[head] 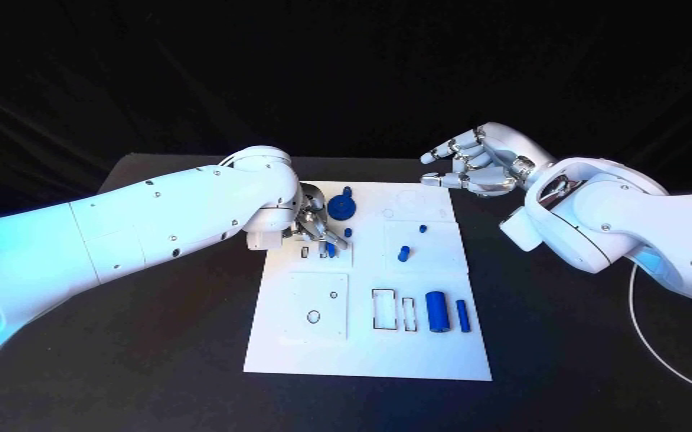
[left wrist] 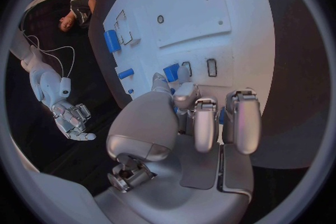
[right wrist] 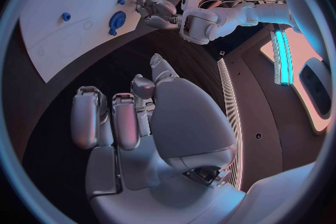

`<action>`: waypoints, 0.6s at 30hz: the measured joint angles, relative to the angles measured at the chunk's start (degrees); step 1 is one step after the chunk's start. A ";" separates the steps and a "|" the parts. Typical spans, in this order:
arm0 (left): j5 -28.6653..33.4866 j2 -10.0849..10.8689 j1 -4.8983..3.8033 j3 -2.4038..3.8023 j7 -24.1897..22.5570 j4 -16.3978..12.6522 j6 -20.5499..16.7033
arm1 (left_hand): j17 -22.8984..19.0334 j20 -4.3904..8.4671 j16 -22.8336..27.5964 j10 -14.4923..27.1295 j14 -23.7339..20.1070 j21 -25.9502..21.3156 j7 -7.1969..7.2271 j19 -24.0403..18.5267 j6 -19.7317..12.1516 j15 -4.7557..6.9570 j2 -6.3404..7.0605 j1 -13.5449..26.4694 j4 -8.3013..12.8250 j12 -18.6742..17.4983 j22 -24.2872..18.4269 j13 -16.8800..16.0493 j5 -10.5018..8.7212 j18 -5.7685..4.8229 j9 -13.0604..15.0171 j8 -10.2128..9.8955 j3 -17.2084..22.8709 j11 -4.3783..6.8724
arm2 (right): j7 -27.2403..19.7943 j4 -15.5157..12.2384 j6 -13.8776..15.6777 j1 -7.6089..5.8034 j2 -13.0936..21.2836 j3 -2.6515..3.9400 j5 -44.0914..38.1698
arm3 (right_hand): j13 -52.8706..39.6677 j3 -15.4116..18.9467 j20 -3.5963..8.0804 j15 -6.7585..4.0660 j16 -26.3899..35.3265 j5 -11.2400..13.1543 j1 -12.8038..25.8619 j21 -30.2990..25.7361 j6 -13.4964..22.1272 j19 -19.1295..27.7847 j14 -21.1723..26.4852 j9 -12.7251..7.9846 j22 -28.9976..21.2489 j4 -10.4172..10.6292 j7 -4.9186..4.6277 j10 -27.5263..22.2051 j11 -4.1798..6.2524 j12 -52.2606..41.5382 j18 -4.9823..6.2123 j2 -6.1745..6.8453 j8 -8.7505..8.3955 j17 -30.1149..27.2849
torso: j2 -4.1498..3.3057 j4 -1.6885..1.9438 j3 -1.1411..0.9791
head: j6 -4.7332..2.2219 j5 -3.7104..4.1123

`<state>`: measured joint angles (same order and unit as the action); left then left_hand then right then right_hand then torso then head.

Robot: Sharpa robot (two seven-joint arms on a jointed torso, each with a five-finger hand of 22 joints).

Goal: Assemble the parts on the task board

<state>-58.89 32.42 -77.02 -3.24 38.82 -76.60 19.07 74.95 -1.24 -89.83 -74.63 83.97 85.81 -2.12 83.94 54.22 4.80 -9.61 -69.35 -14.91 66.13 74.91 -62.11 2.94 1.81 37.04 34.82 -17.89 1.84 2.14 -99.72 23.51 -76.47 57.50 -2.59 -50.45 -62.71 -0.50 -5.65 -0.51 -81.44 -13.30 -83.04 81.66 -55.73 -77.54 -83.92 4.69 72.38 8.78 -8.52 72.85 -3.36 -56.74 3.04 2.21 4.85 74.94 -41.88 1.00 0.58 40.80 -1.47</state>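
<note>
Blue small part [head: 330, 248] sits at the left hand's [head: 312, 224] fingertips, pinched over a slot on the white task board [head: 368, 352]; it looks light, rigid and smooth, best taken by its sides. Other blue parts lie nearby: a round piece [head: 342, 207], a cylinder [head: 436, 312] and a bar [head: 463, 315]. Right hand [head: 477, 161] hovers off the board's far corner, fingers loosely curled, holding nothing. Black table [head: 159, 352] lies beneath, dark backdrop behind.

The task board [head: 368, 352] is white with thin dark outlines drawn on it. The parts [head: 437, 311] on the board are blue. Around the board, the table [head: 159, 352] is black. Both hands are silver.
</note>
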 measured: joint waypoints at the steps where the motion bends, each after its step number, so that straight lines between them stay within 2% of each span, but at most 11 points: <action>1: 0.05 0.00 0.00 0.00 0.00 0.00 0.00 | 0.00 0.00 0.00 0.00 0.00 0.00 0.00 0.00 0.00 0.00 -0.26 -0.29 0.30 0.00 0.00 0.00 0.00 0.00 0.17 0.00 0.30 0.00 | 0.00 0.03 -0.03 0.00 -0.02 0.00 0.00 | 0.00 0.00 0.00 0.00 0.00 0.00 0.00 0.00 0.00 0.00 0.00 0.00 0.00 0.00 0.00 0.00 0.00 0.00 0.00 0.00 0.00 0.00 | 0.00 0.01 0.00 | 0.02 0.00; 4: 0.25 0.00 0.01 0.00 0.00 0.00 0.00 | 0.00 0.00 0.00 0.00 0.00 0.00 -0.08 0.00 -0.32 0.00 -0.90 -2.27 1.22 0.00 0.00 0.00 0.00 0.00 0.55 0.00 1.69 0.00 | 0.01 0.11 -0.14 0.00 -0.08 -0.01 0.00 | 0.05 0.00 0.00 0.00 0.27 0.00 0.00 0.00 0.00 0.00 0.00 0.00 -0.07 0.00 0.00 0.00 0.00 0.00 0.00 0.00 0.00 0.00 | 0.01 0.01 0.00 | 0.10 0.00; 7: 0.60 0.01 0.01 0.00 0.00 -0.02 -0.02 | 0.00 0.00 0.00 0.00 0.14 0.00 0.33 0.00 -0.75 0.13 -1.77 -5.75 3.32 0.00 0.00 0.00 -0.01 0.00 0.89 0.00 4.27 0.00 | 0.03 0.21 -0.26 0.00 -0.14 -0.03 0.00 | 0.09 0.00 0.00 0.00 0.32 0.00 0.00 0.00 0.00 0.00 0.00 0.00 -0.10 0.00 0.00 0.00 0.00 0.00 0.00 0.00 0.00 -0.01 | 0.01 0.00 0.00 | 0.15 -0.01; 9: 0.93 0.01 -0.05 0.10 -0.01 -0.08 -0.07 | -0.01 0.11 0.00 0.24 -0.09 0.00 0.35 0.07 -1.89 0.53 -1.90 -9.32 5.92 -0.05 0.00 0.28 0.08 0.01 0.84 -0.44 7.19 0.23 | 0.04 0.27 -0.33 0.00 -0.19 -0.03 0.00 | 0.09 0.00 0.00 0.00 0.32 0.00 0.00 0.00 0.00 0.00 0.00 0.00 -0.10 0.00 0.00 0.00 0.00 0.00 0.00 0.00 0.00 -0.01 | 0.02 -0.01 0.00 | 0.20 -0.02; 10: 1.16 0.01 -0.13 0.18 -0.04 -0.12 -0.12 | -0.01 0.46 0.00 0.58 0.04 0.00 0.35 0.05 -2.66 0.66 -1.90 -11.23 6.65 -0.47 0.00 0.56 0.90 0.00 0.50 -1.18 7.91 0.41 | 0.05 0.31 -0.38 0.00 -0.23 -0.04 0.00 | 0.09 0.00 0.00 0.00 0.32 0.00 0.00 0.00 0.00 0.00 0.00 0.00 -0.10 0.00 0.00 0.00 0.00 0.00 0.00 0.00 0.00 -0.01 | 0.02 -0.01 0.00 | 0.21 -0.02; 13: 1.75 0.07 -0.15 0.19 -0.10 -0.13 -0.31 | -0.01 0.53 0.00 1.38 0.11 0.00 0.00 0.10 -3.68 0.73 -1.52 -14.23 5.41 -1.93 -0.01 1.49 2.78 0.00 0.26 -2.32 9.15 0.08 | 0.06 0.42 -0.50 0.00 -0.31 -0.04 0.00 | 0.09 0.00 0.00 0.00 0.32 0.00 0.00 0.00 0.00 0.00 0.00 0.00 -0.10 0.00 0.00 0.00 0.00 0.00 0.00 0.00 0.00 -0.01 | 0.01 -0.01 0.01 | 0.30 0.01; 16: 2.27 0.21 -0.08 0.16 -0.14 -0.18 -0.63 | -0.01 0.53 0.00 1.56 0.02 0.00 -0.73 0.10 -3.77 0.21 -0.13 -15.42 1.95 -2.92 -0.01 2.30 3.09 0.00 0.26 -3.59 12.61 -0.10 | 0.08 0.53 -0.62 0.00 -0.38 -0.06 0.00 | 0.17 0.00 0.00 0.00 0.32 0.00 0.00 0.00 0.00 0.00 0.00 -0.01 -0.21 0.00 0.00 0.00 0.00 0.22 0.01 0.00 0.00 -0.01 | 0.01 -0.01 0.02 | 0.41 0.04; 17: 2.43 0.27 -0.06 0.14 -0.15 -0.20 -0.77 | -0.01 0.53 0.00 1.56 0.02 0.00 -0.79 0.10 -3.71 0.21 1.16 -14.77 0.36 -2.94 -0.01 2.49 3.26 0.00 0.30 -3.60 14.20 -0.10 | 0.09 0.57 -0.65 0.00 -0.41 -0.06 0.00 | 0.17 0.00 0.00 0.00 0.32 0.00 0.00 0.00 0.00 0.00 0.00 -0.01 -0.21 0.00 0.00 0.00 0.00 0.22 0.00 0.00 0.00 -0.01 | 0.01 -0.01 0.02 | 0.43 0.05; 18: 2.64 0.39 0.00 0.13 -0.16 -0.24 -0.98 | -0.01 0.33 0.00 1.56 0.02 0.00 -1.04 0.06 -3.44 0.21 3.01 -13.13 -0.32 -2.94 0.01 2.62 3.49 0.00 0.58 -3.66 18.09 -0.10 | 0.10 0.63 -0.70 0.00 -0.45 -0.06 0.00 | 0.17 0.00 0.00 0.00 0.32 0.00 0.00 0.00 0.00 0.00 0.00 -0.01 -0.21 0.00 0.00 0.00 0.00 0.22 0.00 0.00 0.00 -0.01 | 0.01 -0.02 0.02 | 0.45 0.06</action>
<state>-56.24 32.81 -77.02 -3.11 38.66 -76.84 18.09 74.94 -0.91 -89.83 -73.07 83.99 85.81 -3.16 84.00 50.78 5.01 -6.60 -82.48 -15.23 63.19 74.91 -59.49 6.43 1.81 37.61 31.17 0.20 1.74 2.24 -99.09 22.80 -76.46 57.05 -2.65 -50.45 -62.54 -0.50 -5.65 -0.51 -81.12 -13.30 -83.04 81.66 -55.73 -77.54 -83.92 4.68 72.17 8.78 -8.52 72.85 -3.36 -56.52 3.05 2.21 4.85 74.92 -41.87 0.98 0.59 41.25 -1.41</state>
